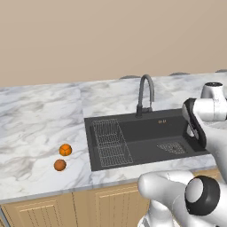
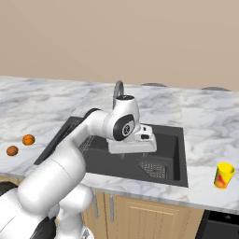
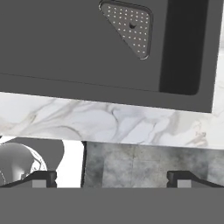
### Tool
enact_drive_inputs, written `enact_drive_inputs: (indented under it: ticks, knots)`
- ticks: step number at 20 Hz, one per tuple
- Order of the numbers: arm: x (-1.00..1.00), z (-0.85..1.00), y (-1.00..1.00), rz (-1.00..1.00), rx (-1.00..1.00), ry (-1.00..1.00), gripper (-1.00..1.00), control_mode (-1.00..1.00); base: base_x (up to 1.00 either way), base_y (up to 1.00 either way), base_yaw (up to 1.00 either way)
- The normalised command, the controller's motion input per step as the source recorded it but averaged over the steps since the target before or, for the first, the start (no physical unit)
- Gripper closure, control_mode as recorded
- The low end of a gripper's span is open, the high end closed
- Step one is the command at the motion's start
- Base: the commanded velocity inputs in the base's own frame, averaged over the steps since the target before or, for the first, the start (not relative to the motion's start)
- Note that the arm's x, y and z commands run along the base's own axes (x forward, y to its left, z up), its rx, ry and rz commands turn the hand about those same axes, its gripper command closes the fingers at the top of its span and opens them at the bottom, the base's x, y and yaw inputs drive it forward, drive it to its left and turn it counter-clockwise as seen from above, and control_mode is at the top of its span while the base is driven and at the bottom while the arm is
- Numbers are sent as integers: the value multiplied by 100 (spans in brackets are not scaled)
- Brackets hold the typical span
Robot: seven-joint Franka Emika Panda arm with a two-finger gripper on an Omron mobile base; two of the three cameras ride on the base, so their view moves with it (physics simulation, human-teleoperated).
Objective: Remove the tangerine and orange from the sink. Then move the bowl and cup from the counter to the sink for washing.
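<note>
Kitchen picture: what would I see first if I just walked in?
Probably the big white robot arm reaching over the dark sink, its gripper open and holding nothing. Next, two little orange fruits sit on the marble counter left of the sink, and a bright yellow cup stands on the right.

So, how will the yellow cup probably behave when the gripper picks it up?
The cup is small, so it is probably light. It stands upright near the counter front edge, taller than wide, so a side push may tip it. Its smooth tapered wall may slip in the fingers.
</note>
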Motion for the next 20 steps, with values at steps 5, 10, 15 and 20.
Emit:
enact_drive_inputs:
  ticks: [5,10,15,20]
  knots:
    - [5,3,-57,0,0,0,-100,-100,0,0,0]
    - [1,0,-53,0,0,0,-100,-100,0,0,0]
    - [6,1,-50,0,0,0,-100,-100,0,0,0]
    - [10,2,-49,0,0,0,-100,-100,0,0,0]
